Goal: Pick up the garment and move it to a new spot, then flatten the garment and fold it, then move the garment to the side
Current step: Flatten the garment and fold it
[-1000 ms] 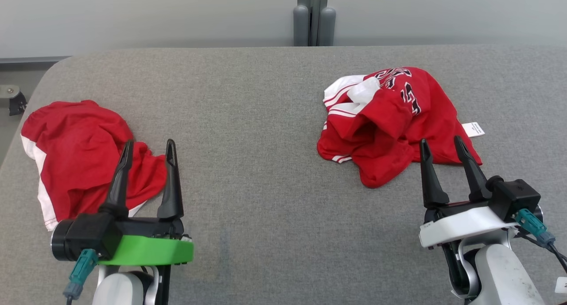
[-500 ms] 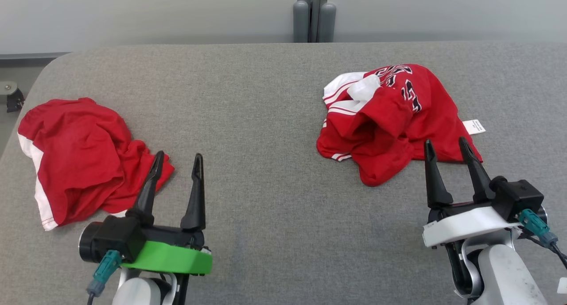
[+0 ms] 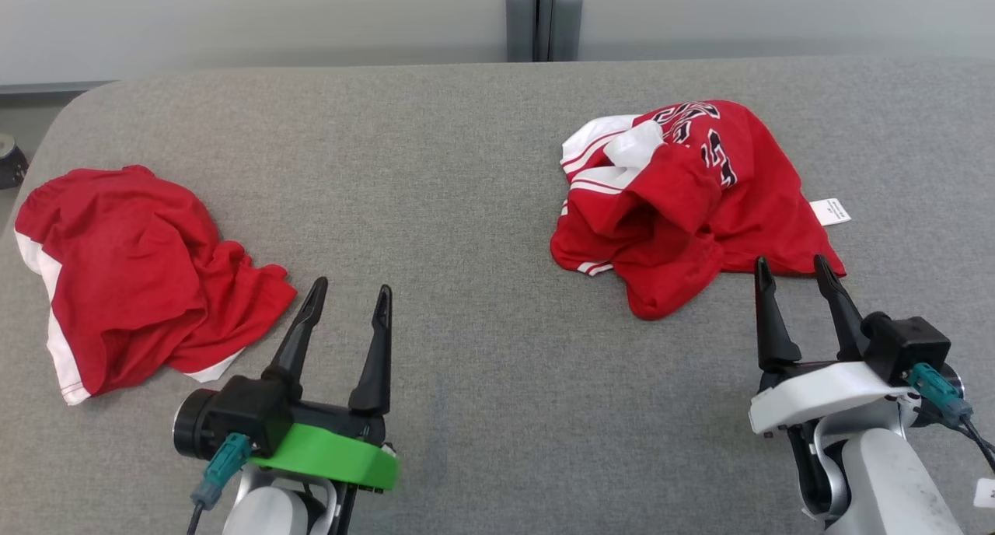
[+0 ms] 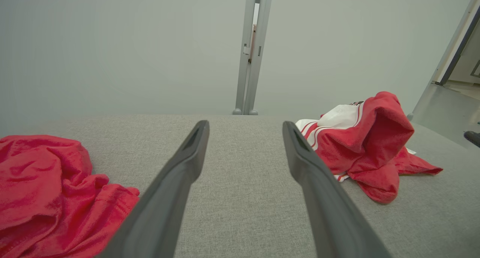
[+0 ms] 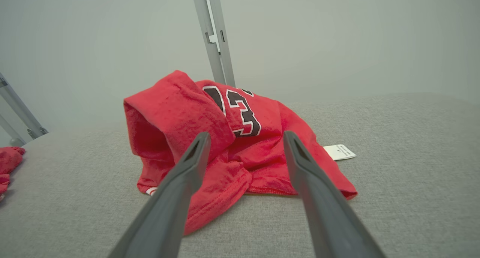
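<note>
Head view: left gripper (image 3: 352, 284), right gripper (image 3: 791, 259) spread wide, empty. Crumpled jersey (image 3: 684, 201) at 12 o'clock of right gripper. Risk: pinching only top fold, unfurling mid-lift.

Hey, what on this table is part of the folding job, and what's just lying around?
Job, probably: jersey, with the right gripper aimed at it; left gripper; table.
Lying about: plain red garment on the left; grey post behind.
</note>
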Motion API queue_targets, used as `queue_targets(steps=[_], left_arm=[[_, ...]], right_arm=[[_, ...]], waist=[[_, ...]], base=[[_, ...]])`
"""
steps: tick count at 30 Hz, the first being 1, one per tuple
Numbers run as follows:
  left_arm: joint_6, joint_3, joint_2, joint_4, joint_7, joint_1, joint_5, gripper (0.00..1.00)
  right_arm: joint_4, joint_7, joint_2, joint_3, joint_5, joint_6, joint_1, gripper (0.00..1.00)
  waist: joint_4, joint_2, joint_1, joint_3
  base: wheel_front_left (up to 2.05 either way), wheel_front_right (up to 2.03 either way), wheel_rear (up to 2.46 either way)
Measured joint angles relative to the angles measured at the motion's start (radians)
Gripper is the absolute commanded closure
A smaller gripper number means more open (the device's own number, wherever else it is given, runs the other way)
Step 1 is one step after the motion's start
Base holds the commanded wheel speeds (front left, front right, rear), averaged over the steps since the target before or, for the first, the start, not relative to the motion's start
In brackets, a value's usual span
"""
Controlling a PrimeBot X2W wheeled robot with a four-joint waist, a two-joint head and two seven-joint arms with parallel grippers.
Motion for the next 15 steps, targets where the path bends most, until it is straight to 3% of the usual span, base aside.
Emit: queue_targets(steps=[15], left_arm=[[-0.002, -0.074, 0.000, 0.023, 0.000, -0.061, -0.013, 0.00]], right_arm=[[0.387, 0.000, 0.001, 0.037, 0.012, 0.000, -0.213, 0.00]], waist=[[0.079, 0.0000, 0.0000, 0.090]], base=[[0.00, 0.00, 0.00]])
